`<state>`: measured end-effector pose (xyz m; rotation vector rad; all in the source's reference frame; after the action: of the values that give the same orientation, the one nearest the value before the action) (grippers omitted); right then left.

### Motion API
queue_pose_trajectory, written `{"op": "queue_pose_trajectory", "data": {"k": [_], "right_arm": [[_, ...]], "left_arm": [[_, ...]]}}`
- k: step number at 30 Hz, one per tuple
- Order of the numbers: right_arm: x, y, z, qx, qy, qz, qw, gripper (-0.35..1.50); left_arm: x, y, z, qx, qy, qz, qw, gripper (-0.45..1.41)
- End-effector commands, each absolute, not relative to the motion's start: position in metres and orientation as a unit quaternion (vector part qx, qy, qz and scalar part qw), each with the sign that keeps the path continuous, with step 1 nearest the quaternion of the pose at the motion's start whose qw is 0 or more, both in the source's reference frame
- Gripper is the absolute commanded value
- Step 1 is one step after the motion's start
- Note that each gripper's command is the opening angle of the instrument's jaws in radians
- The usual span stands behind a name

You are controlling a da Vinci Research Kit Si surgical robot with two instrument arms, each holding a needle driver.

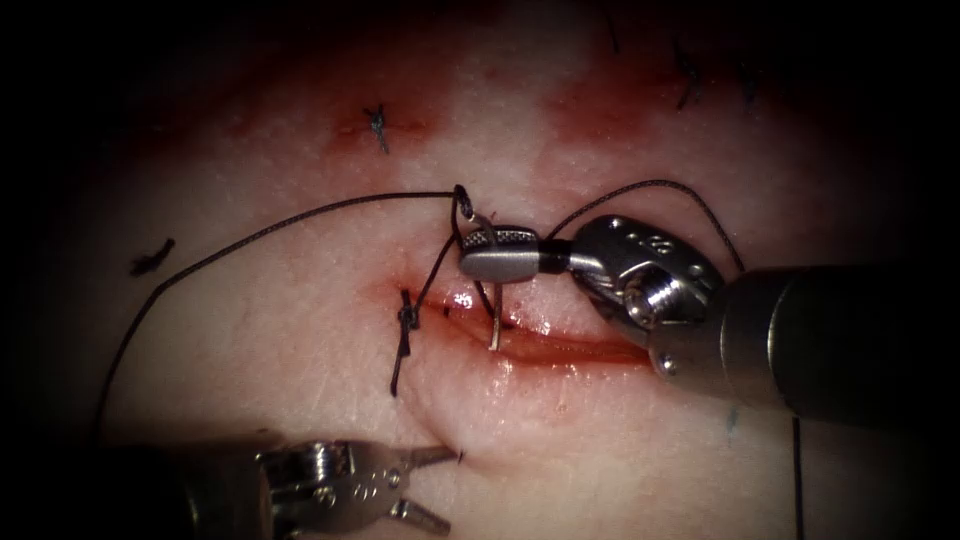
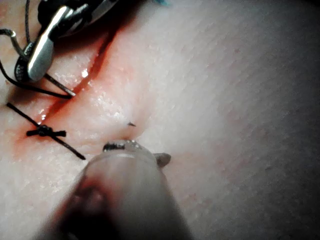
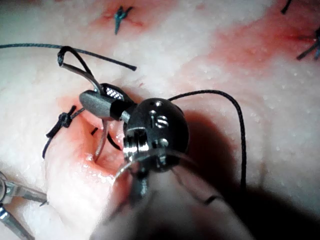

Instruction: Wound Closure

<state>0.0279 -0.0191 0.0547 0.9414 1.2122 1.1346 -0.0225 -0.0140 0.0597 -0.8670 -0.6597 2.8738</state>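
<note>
My right tool's jaws [image 1: 480,252] are shut on the curved needle [image 1: 490,315], gripping it nearer its thread end than its point. The needle dips into the cut [image 1: 570,345] in the tissue [image 1: 300,330], and its point pokes out of the skin below the cut; the same grip shows in the right wrist view, with the right jaws [image 3: 95,102] and the needle [image 3: 101,142]. Thread [image 1: 300,213] runs from the needle's tail back down into the cut. My left tool [image 1: 440,490] sits below the cut, open and holding nothing, and its upper jaw tip is right by the needle's point.
A tied stitch [image 1: 407,320] closes the cut's left end. Older knots sit above [image 1: 377,128] and at the upper right [image 1: 688,78]. A cut end of thread [image 1: 150,258] lies at the left. A thread loop [image 1: 655,183] arcs over the right tool's wrist. Red fluid pools in the cut.
</note>
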Motion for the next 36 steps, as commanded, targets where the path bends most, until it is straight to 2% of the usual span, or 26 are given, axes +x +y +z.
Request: {"op": "queue_pose_trajectory", "data": {"k": [1, 16, 21, 22, 23, 24, 29, 33, 36], "right_arm": [[0.029, -0.02, 0.055, 0.406, 0.519, 0.482, 0.578, -0.35], [0.0293, -0.026, 0.055, 0.456, 0.472, 0.509, 0.557, -0.35], [0.0282, -0.026, 0.055, 0.453, 0.472, 0.554, 0.515, -0.35], [0.028, -0.025, 0.055, 0.451, 0.48, 0.563, 0.499, 0.14], [0.0272, -0.024, 0.055, 0.434, 0.491, 0.582, 0.482, 0.79], [0.0268, -0.023, 0.055, 0.427, 0.491, 0.59, 0.478, 0.91], [0.0218, -0.019, 0.055, 0.346, 0.516, 0.598, 0.505, 1.13], [0.0187, -0.017, 0.056, 0.302, 0.529, 0.592, 0.528, 1.23], [0.0176, -0.016, 0.056, 0.303, 0.53, 0.587, 0.531, 1.23]], "left_arm": [[-0.023, -0.015, 0.06, -0.282, -0.216, 0.934, 0.034, 0.7], [-0.021, -0.013, 0.059, -0.284, -0.216, 0.934, 0.03, 0.7], [-0.021, -0.013, 0.059, -0.284, -0.217, 0.934, 0.03, 0.7], [-0.0209, -0.013, 0.059, -0.284, -0.217, 0.933, 0.03, 0.7], [-0.0209, -0.013, 0.059, -0.286, -0.216, 0.933, 0.025, 0.68], [-0.0209, -0.013, 0.059, -0.29, -0.213, 0.933, 0.02, 0.68], [-0.0215, -0.011, 0.058, -0.362, -0.192, 0.912, -0.027, 0.43], [-0.0223, -0.008, 0.057, -0.475, -0.165, 0.864, -0.026, 0.39], [-0.0221, -0.007, 0.057, -0.493, -0.156, 0.856, -0.029, 0.44]]}}
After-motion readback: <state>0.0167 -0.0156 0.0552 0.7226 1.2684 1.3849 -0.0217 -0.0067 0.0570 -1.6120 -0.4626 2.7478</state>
